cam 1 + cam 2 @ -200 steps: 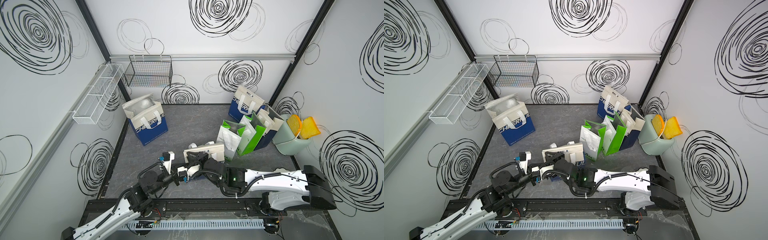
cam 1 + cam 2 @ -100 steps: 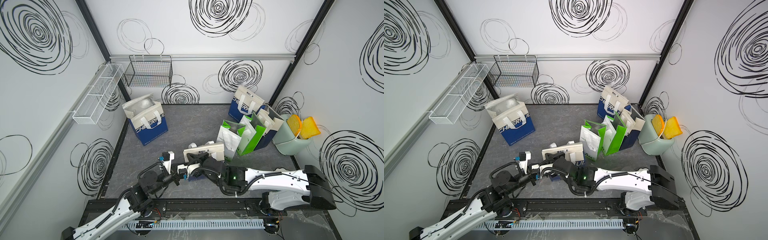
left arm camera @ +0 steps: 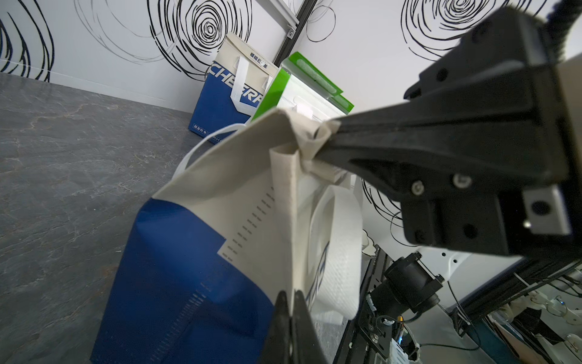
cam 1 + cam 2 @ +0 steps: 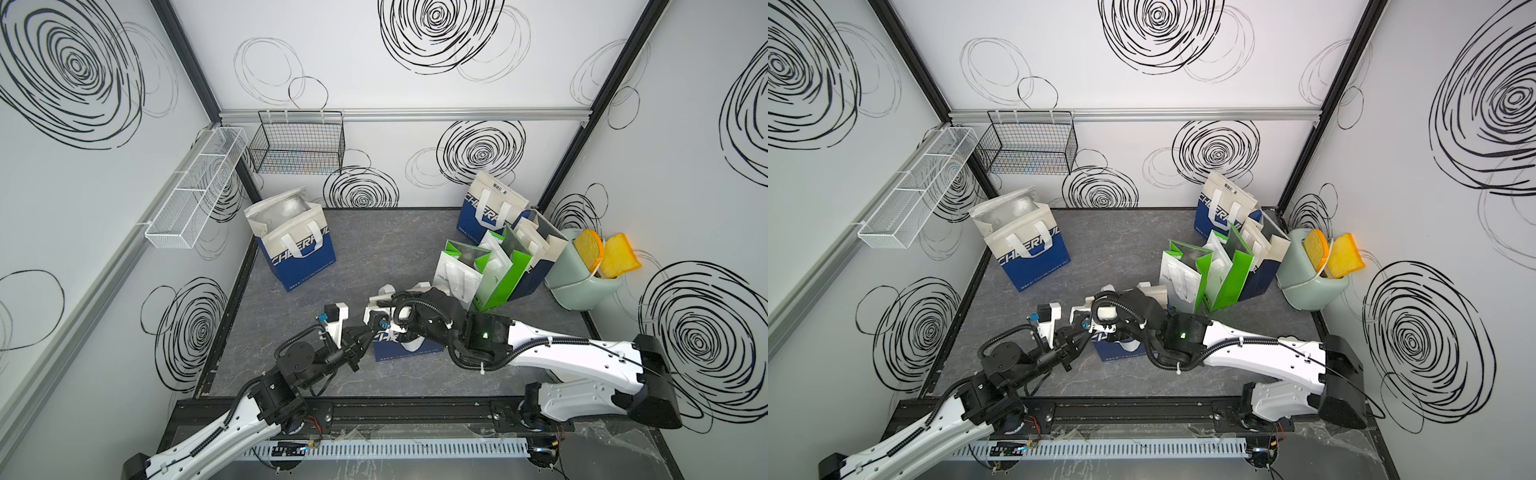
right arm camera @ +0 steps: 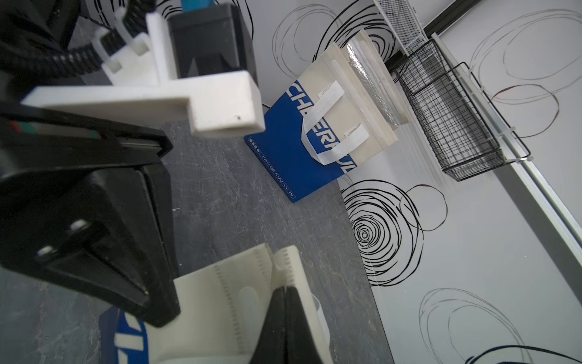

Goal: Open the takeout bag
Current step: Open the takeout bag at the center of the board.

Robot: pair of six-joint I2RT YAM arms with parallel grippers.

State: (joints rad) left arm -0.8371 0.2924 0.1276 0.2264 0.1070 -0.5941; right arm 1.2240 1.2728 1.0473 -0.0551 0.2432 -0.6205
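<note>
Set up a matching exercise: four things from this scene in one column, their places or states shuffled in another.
1. left pincer
2. black wire basket
3. toast slices
4. lone blue bag

A. in the mint toaster
B. shut on the rim of the takeout bag
C. mouth open, silver lining showing
D. hung on the back wall

Pairs: 1-B, 2-D, 3-A, 4-C

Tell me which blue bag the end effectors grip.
The front blue bag, nearest the arms: the left end effector and right end effector pinch its cream top. Only this one is held.
</note>
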